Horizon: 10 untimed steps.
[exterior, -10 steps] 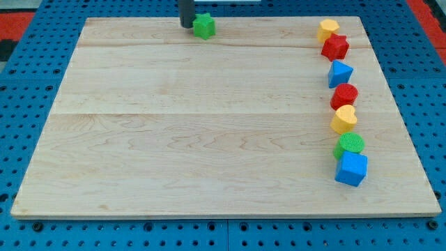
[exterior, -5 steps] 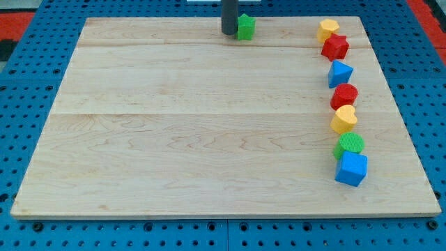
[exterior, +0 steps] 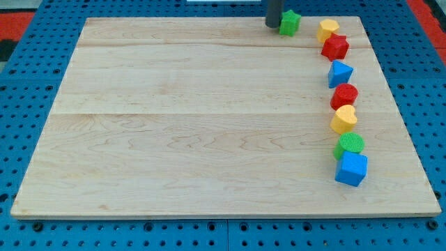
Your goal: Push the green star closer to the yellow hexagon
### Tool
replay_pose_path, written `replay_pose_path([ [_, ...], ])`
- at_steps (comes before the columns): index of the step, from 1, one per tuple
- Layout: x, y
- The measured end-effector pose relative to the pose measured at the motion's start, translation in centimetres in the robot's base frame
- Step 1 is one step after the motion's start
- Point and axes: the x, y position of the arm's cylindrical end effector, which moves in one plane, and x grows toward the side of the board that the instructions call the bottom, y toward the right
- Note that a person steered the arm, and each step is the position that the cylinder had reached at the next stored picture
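Observation:
The green star (exterior: 290, 22) lies near the top edge of the wooden board (exterior: 209, 118), right of centre. My tip (exterior: 272, 26) touches the star's left side. The yellow hexagon (exterior: 328, 29) lies at the view's top right, a short gap to the right of the star.
A column of blocks runs down the right side below the yellow hexagon: a red star (exterior: 335, 47), a blue triangle (exterior: 339, 73), a red cylinder (exterior: 344, 95), a yellow heart (exterior: 343, 119), a green cylinder (exterior: 350, 145) and a blue cube (exterior: 351, 168).
My tip has slid to the view's right along the top edge, pushing the green star with it from left of centre to near the yellow hexagon.

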Motion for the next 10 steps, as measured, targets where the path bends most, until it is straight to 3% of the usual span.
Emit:
replay_pose_path([
  [4, -1.6, 6.3],
  [6, -1.6, 6.0],
  [10, 3.6, 4.1],
])
